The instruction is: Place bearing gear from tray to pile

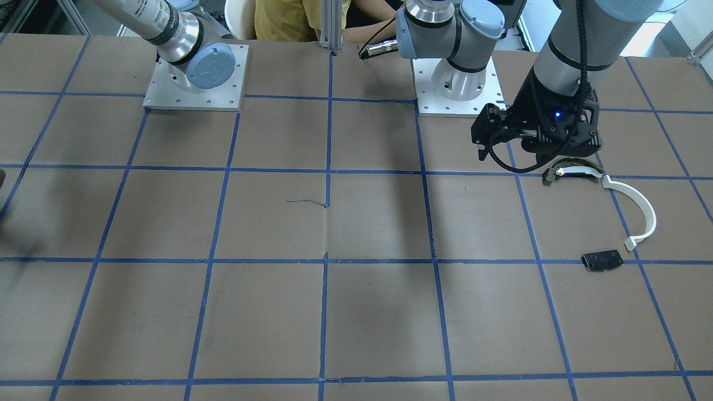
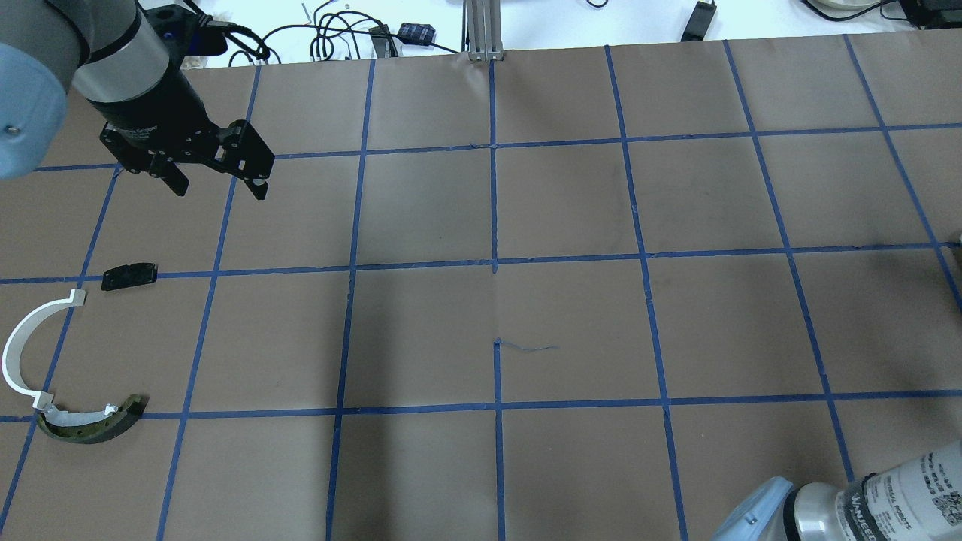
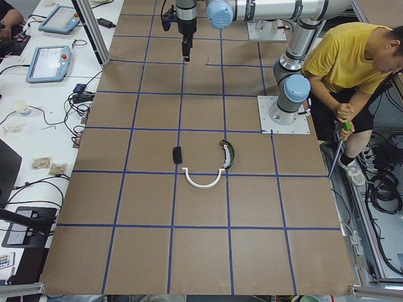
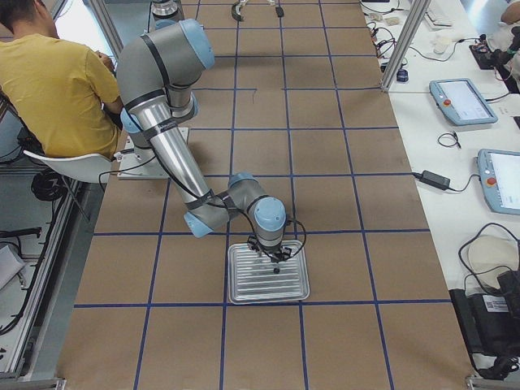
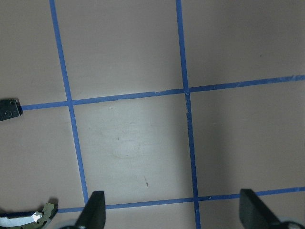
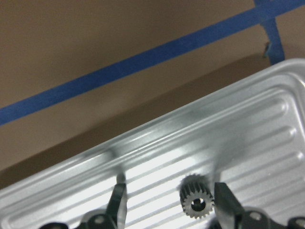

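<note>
I count one bearing gear, one ribbed metal tray and two hands of mine. The gear lies flat in the tray, between the fingertips of my right hand. That hand is spread wider than the gear and grips nothing (the gear sits closer to one finger, though I cannot tell if they touch).

The pile has three parts on the brown counter: one white curved strip, one dark curved yellowish-edged piece at the strip's end, and one flat black plate a little apart.

My left hand hangs above the counter near the plate, fingers wide apart and empty.

Only the exterior right view and my right wrist camera take in the tray, and only the wrist camera resolves the gear's teeth. The overhead and front views take in all three pile parts.
</note>
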Controlling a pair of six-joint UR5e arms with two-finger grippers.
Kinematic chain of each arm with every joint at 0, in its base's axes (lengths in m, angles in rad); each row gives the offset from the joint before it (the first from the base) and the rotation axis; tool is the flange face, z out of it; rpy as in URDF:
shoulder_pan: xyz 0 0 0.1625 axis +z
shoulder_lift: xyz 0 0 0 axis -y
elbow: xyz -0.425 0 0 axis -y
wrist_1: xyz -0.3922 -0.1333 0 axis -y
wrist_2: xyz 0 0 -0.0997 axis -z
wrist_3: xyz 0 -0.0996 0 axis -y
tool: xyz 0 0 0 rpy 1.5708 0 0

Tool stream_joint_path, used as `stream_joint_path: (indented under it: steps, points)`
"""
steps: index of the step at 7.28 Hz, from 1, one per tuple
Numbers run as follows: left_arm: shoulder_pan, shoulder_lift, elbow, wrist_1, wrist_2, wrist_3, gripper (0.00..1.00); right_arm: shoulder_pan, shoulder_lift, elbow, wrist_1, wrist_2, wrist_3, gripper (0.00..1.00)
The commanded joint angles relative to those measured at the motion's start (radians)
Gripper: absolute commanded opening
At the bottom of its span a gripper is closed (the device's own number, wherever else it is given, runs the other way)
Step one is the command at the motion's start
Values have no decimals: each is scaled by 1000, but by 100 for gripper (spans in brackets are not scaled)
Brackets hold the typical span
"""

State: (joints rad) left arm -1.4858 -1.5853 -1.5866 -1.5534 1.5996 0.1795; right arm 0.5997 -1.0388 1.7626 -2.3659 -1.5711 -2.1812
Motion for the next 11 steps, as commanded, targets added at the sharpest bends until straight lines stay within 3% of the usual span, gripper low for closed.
stream_joint_path:
  steps: [1,4,5,6,7,9,11]
  points:
    - [-1,2,-1,6,3,-2,100,0,-1,0,-1,6,1,47]
    - [7,11,-1,2,43,-12,100,-1,-1,0,-1,5,-2,41]
    - [10,33,0,-5,46,-14,100,-1,-1,0,-6,-1,1,33]
    - [9,39,0,-5,55,-17,100,-1,-4,0,-9,-9,7,8]
    - [7,54,0,-5,53,-17,100,-3,-10,1,-9,-10,20,0]
    - [9,51,0,1,40,-17,100,41,-76,8,-4,-58,167,0]
    - [4,41,0,9,-15,-2,100,196,-191,66,65,-53,394,0]
